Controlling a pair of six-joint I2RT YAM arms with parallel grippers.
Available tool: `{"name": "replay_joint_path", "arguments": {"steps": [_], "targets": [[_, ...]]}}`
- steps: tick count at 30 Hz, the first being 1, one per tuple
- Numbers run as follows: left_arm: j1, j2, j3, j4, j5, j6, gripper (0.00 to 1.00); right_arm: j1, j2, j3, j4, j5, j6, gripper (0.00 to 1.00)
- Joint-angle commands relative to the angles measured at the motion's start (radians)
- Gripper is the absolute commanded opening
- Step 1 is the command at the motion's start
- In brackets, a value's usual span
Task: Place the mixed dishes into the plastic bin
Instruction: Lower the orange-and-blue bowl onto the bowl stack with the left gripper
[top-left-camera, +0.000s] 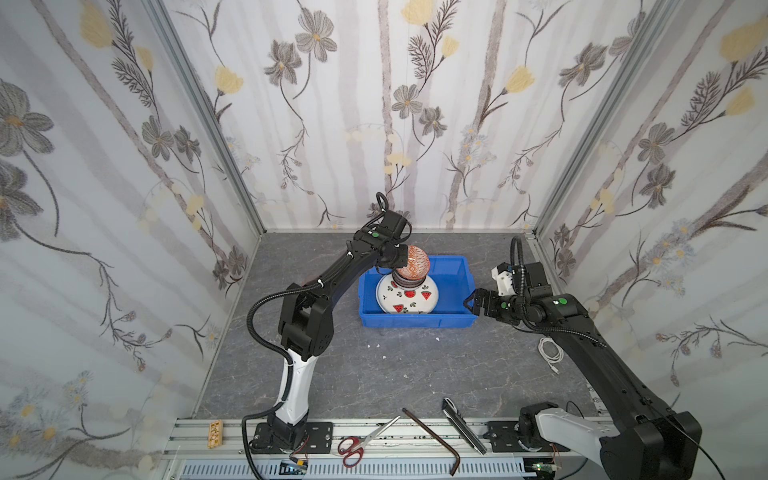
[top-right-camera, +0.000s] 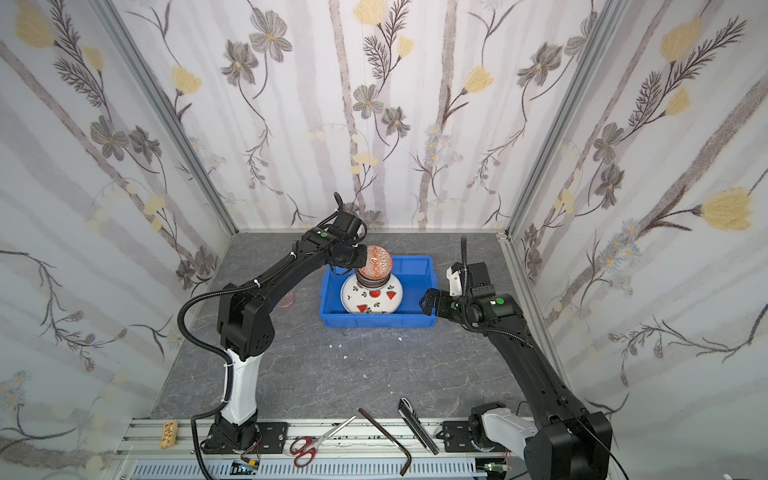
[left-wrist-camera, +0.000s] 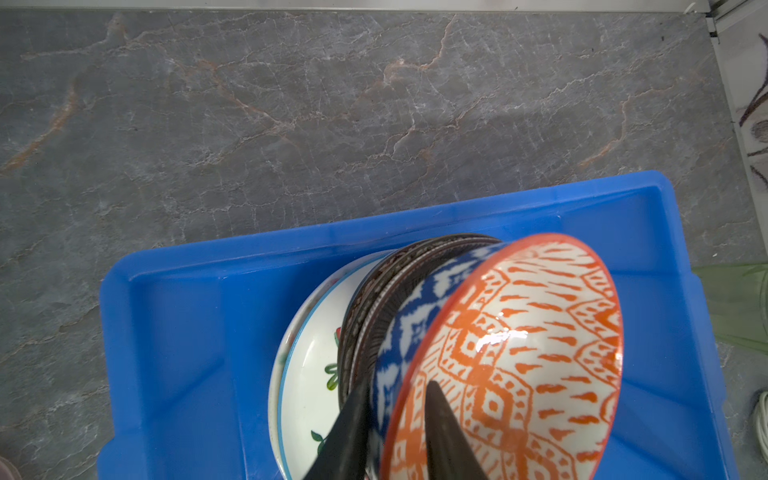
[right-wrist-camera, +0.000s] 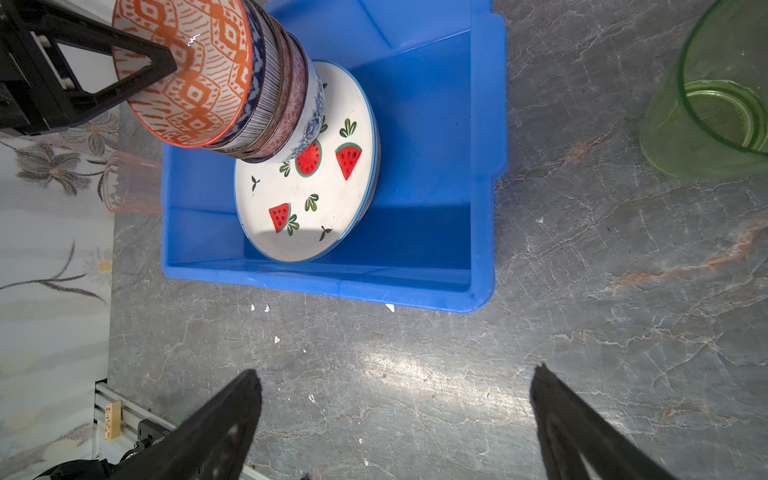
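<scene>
The bin (top-left-camera: 415, 321) sits on the bench (top-left-camera: 395, 374), its long axis running left to right in both top views. Left of its middle the watermelon plate (top-left-camera: 409, 297) lies flat. On it stands a stack of bowls (right-wrist-camera: 282, 104), mouths up, with the orange bowl (top-left-camera: 417, 262) topmost. The left pincer (left-wrist-camera: 398, 386) straddles that bowl's rim, one finger inside and one outside; whether it pinches cannot be told. The right pincer (right-wrist-camera: 395, 372) gapes wide and empty near the bin's right end.
</scene>
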Motion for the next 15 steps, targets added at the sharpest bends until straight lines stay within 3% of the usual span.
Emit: {"name": "replay_joint_path", "arguments": {"steps": [1,15], "targets": [[0.0,-0.002,0.016,0.001,0.004,-0.007,0.32,-0.001,-0.003,-0.002,0.052,-0.008,-0.012,1.0],[0.001,-0.009,0.029,-0.004,0.02,-0.012,0.47,-0.009,-0.003,0.0,0.051,-0.01,-0.014,1.0]]}}
